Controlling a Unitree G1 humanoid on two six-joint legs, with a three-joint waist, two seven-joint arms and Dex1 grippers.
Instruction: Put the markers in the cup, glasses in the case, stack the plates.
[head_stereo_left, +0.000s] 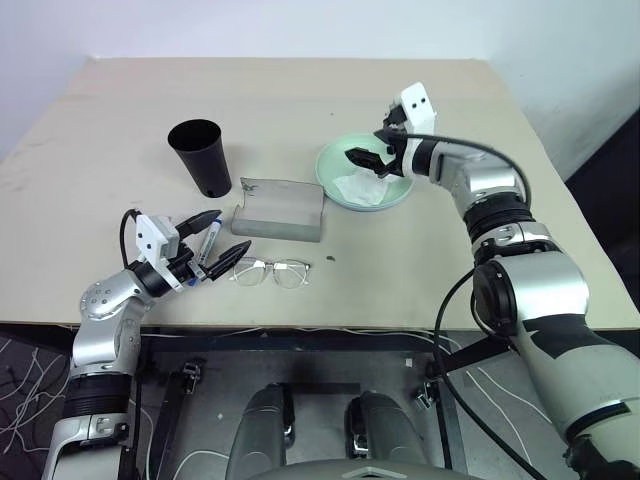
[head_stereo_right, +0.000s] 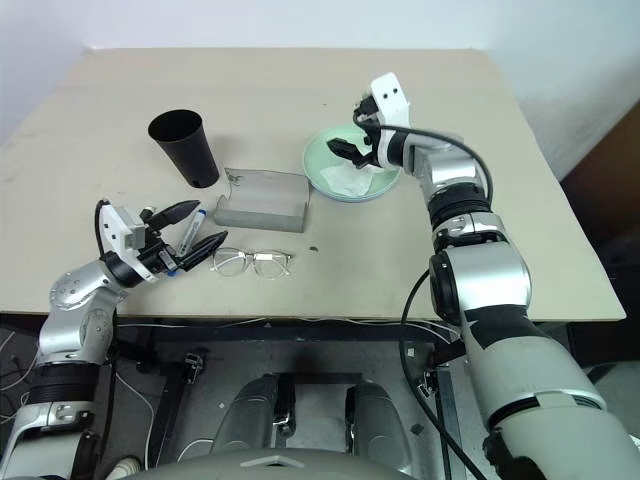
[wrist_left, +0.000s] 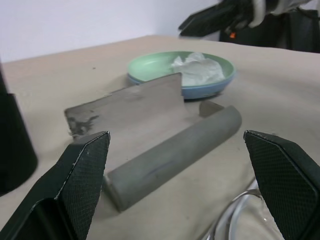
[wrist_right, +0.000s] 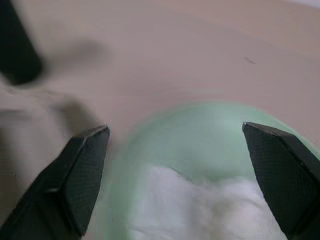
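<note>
My right gripper (head_stereo_left: 372, 160) hangs with its jaws spread wide over the green plate (head_stereo_left: 333, 163), which already sits nested on the blue plate (wrist_left: 210, 90), a crumpled white tissue (head_stereo_left: 360, 188) lying in it; so I judge the stacking done. In the same head view my left gripper (head_stereo_left: 216, 248) is open too, near the front edge of the desk (head_stereo_left: 300, 95), with the marker (head_stereo_left: 212, 238) lying between its fingers but not clamped as far as I can tell. The glasses (head_stereo_left: 270, 270) lie folded just beside that gripper, in front of the open grey case (head_stereo_left: 280, 210), and the black cup (head_stereo_left: 200, 155) stands upright behind the case to the left. The left wrist view looks across the case's lid and tube-like body toward the plates, with one lens of the glasses at the edge. The right wrist view looks at a slant onto green plate and tissue between the two fingers. Next I would close on the marker and carry it to the cup, keeping it upright for the drop. The desk is plain beige board, uncluttered, against a pale wall.
</note>
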